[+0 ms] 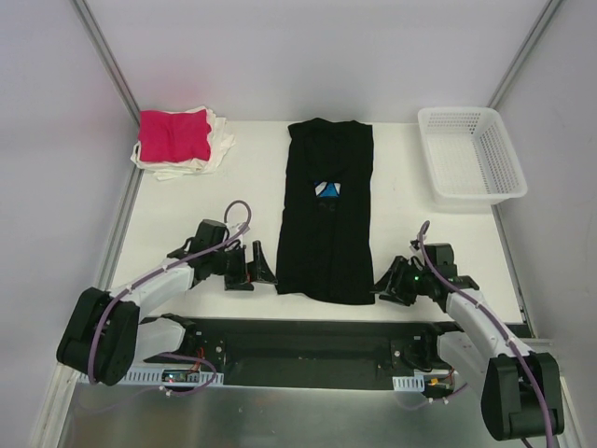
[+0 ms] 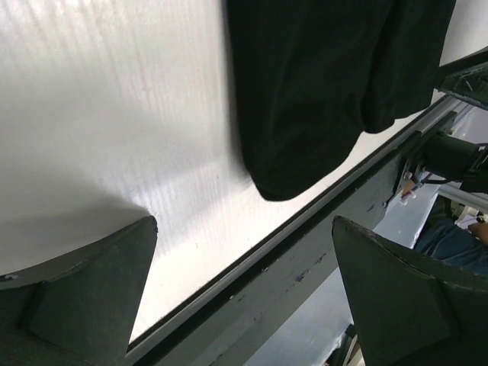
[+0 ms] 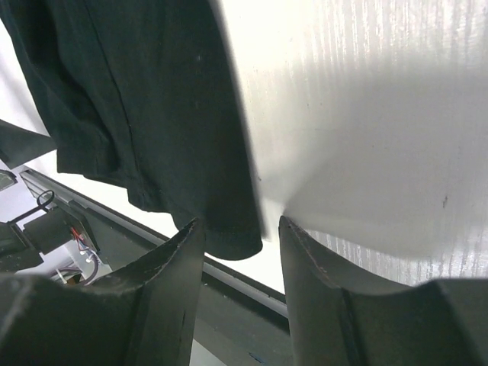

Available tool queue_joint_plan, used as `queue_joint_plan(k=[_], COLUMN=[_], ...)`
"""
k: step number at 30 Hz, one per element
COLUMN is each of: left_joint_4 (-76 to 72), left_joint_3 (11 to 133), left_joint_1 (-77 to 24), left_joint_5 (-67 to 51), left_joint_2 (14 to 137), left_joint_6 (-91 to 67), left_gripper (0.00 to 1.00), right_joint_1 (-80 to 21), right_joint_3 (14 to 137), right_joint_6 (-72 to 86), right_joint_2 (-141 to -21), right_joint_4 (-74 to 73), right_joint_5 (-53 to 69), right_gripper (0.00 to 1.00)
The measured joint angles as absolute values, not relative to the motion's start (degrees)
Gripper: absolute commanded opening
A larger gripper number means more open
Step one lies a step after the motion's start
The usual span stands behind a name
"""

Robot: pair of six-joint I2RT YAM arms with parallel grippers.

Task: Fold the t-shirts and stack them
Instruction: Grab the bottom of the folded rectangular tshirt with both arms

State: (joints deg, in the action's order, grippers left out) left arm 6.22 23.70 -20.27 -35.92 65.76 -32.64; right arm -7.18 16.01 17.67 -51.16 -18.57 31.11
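1. The tabletop (image 1: pixel 177 207) is lit brightly and evenly from above in the top view; only faint shadows are cast.
2. Detail in the black t-shirt (image 1: pixel 326 215) is lost to darkness.
3. In the wrist views, the fingers (image 2: pixel 84 297) are rendered dark and soft, and grey shadows are thrown ahead of them on the glaring white surface.

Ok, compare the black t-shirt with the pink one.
The black t-shirt lies as a long strip mid-table; the pink t-shirt is a small folded square at the far left corner. The black one rests on the table; the pink one tops a pile of white shirts. The black one shows a blue print; the pink one shows none. Both lie flat.
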Motion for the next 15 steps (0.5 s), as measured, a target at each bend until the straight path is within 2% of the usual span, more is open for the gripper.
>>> queue_joint_plan(k=[15], left_joint_4=[-7.4], left_joint_3=[30.4], left_joint_1=[-26.0], left_joint_5=[-38.0], left_joint_2=[81.0], left_joint_6=[-35.2], left_gripper=[0.99], right_joint_1=[-14.8], right_joint_3=[17.1], right_joint_6=[24.3], right_joint_2=[-58.3], right_joint_4=[-11.1], right_joint_5=[30.0], right_gripper=[0.47])
